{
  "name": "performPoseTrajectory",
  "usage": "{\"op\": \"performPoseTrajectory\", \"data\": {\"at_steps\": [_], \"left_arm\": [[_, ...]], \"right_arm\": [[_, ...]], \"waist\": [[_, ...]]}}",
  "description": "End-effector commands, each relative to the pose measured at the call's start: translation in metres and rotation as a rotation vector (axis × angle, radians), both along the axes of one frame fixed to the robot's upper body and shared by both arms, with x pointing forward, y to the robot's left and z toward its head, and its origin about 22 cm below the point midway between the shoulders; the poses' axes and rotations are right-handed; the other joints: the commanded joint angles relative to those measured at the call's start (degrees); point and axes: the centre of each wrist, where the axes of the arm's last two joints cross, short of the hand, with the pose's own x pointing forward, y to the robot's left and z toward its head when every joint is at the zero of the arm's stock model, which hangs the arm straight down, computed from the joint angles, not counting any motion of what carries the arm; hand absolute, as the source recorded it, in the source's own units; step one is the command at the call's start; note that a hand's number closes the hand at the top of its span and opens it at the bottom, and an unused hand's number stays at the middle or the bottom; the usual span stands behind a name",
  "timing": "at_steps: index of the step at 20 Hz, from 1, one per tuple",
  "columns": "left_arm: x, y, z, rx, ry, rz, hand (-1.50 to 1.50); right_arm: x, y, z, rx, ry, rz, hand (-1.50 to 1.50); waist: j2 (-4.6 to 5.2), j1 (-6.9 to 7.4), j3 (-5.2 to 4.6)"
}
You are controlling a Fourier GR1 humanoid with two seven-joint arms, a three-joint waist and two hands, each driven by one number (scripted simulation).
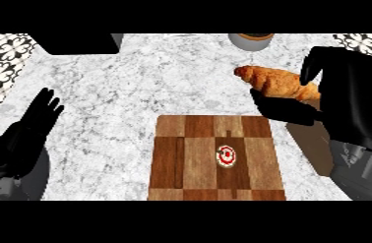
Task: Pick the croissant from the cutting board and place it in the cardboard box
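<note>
A golden-brown croissant (274,81) is held above the marble counter, beyond the far right corner of the cutting board. My right hand (335,97) is shut on it, with the thumb along its near side and fingers curled over its right end. The wooden checkered cutting board (189,158) lies at the lower middle and carries a small red and white round mark (227,155). A brown strip of cardboard (312,146) shows right of the board, mostly hidden under my right forearm. My left hand (30,129) rests open at the left edge, fingers up.
A black object (76,43) sits at the top left of the counter. A round grey container (251,41) with a brown inside stands at the top, just beyond the croissant. Patterned tiles show at both upper corners.
</note>
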Motion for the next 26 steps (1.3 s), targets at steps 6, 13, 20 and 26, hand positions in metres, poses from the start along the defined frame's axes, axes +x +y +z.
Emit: {"op": "performPoseTrajectory", "data": {"at_steps": [6, 13, 20, 26], "left_arm": [[-0.003, -0.001, -0.009, -0.011, -0.003, -0.007, 0.0], [0.015, -0.008, 0.007, -0.012, -0.014, -0.042, 0.0], [0.001, -0.01, -0.01, -0.003, -0.009, -0.024, 0.0], [0.003, -0.002, 0.0, -0.018, -0.011, -0.033, 0.0]], "right_arm": [[-0.002, -0.042, -0.014, 0.005, 0.064, -0.157, 1.5], [0.013, -0.086, -0.052, 0.067, 0.092, -0.149, 1.5], [0.03, -0.119, -0.104, 0.213, 0.289, -0.276, 1.5], [0.009, -0.136, -0.154, 0.271, 0.315, -0.152, -1.5]], "waist": [[0.32, 1.23, 0.05], [0.38, 1.19, 0.06], [0.52, 1.6, 0.06], [0.41, 1.37, 0.08]]}}
